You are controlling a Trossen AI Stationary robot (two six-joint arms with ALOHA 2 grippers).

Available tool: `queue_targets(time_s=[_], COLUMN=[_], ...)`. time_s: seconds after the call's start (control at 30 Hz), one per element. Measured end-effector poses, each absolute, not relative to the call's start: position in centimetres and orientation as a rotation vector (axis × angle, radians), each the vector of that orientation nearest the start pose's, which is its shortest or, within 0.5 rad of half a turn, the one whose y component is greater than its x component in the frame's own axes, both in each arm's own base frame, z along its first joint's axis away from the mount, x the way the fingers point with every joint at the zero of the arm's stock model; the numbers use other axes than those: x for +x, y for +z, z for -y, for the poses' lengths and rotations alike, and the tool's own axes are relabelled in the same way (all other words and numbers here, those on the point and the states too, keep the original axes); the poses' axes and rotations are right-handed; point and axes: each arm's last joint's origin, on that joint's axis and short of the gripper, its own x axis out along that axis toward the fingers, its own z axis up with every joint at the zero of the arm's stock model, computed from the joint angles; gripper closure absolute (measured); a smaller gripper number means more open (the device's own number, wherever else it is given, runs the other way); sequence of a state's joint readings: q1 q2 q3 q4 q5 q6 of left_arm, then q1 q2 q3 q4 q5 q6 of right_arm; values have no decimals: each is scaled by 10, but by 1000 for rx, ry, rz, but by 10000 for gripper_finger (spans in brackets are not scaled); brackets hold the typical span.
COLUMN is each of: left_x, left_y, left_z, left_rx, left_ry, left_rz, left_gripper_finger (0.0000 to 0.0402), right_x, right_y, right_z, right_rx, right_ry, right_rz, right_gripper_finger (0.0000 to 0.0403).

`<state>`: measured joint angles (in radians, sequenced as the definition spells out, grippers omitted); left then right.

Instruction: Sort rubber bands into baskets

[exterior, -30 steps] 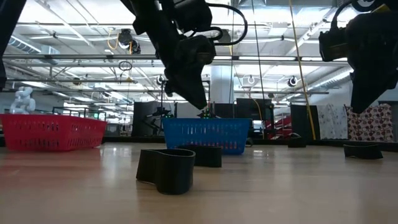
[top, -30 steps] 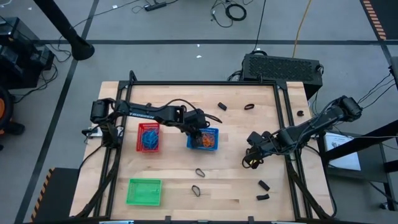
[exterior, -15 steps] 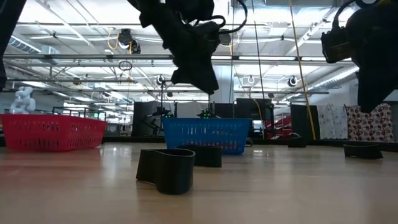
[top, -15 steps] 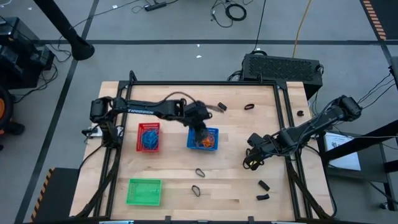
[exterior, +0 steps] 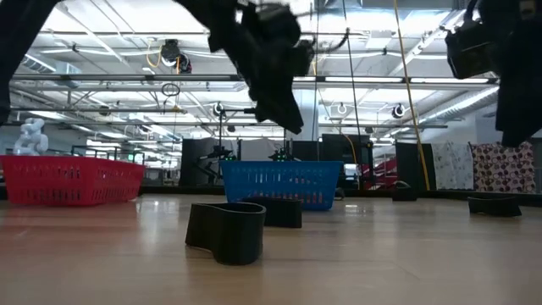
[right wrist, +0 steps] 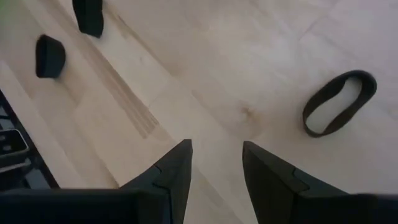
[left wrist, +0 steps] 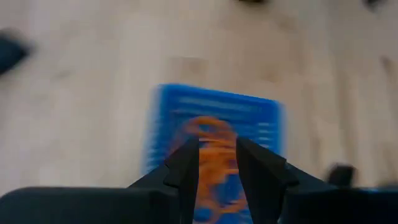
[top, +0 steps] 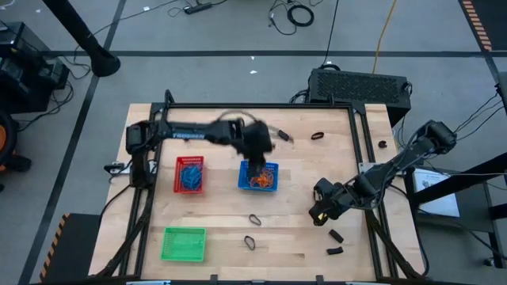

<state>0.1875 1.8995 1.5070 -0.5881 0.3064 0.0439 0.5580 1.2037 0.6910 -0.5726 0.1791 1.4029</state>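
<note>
Rubber bands: orange ones [top: 258,180] are filling the blue basket [top: 272,169] at frame centre, left gripper [top: 255,167] hovering over it, fingers parted, empty. Black loops [top: 254,219] are lying lower centre: light, floppy; pinching one strand looks best. Right gripper [top: 317,214] is hanging open, centre-right.

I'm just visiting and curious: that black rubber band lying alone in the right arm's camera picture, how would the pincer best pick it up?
The black rubber band lies flat on the wooden table as an open elongated loop, nothing touching it. Probably best to come straight down from above and pinch one long side of the loop, one finger inside and one outside. The right pincer is open, holds nothing, and is off to one side of it.
</note>
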Motion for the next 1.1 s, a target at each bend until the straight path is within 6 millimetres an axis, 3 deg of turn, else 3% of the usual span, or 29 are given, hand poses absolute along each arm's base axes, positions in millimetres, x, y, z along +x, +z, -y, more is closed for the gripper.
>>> queue_targets(time_s=[0.17,0.27,0.43,0.67,0.93,1.1], left_x=[406,405,397,402,407,407], left_y=[242,235,213,186,142,134], left_z=[10,53,94,119,121,122], left_rx=[-24,132,299,332,335,332], left_ry=[-264,-309,-298,-334,-356,-364], left_rz=[-941,-952,-970,-948,-1068,-1107], left_gripper_finger=[288,288,288,288,288,288], right_x=[184,186,190,192,190,188], right_y=[189,183,173,169,171,170], right_z=[-115,-117,-119,-124,-129,-132], right_rx=[820,757,674,622,616,609], right_ry=[-418,-435,-420,-337,-300,-290], right_rz=[-1046,-1044,-1081,-1136,-1128,-1135], right_gripper_finger=[268,268,268,268,268,268])
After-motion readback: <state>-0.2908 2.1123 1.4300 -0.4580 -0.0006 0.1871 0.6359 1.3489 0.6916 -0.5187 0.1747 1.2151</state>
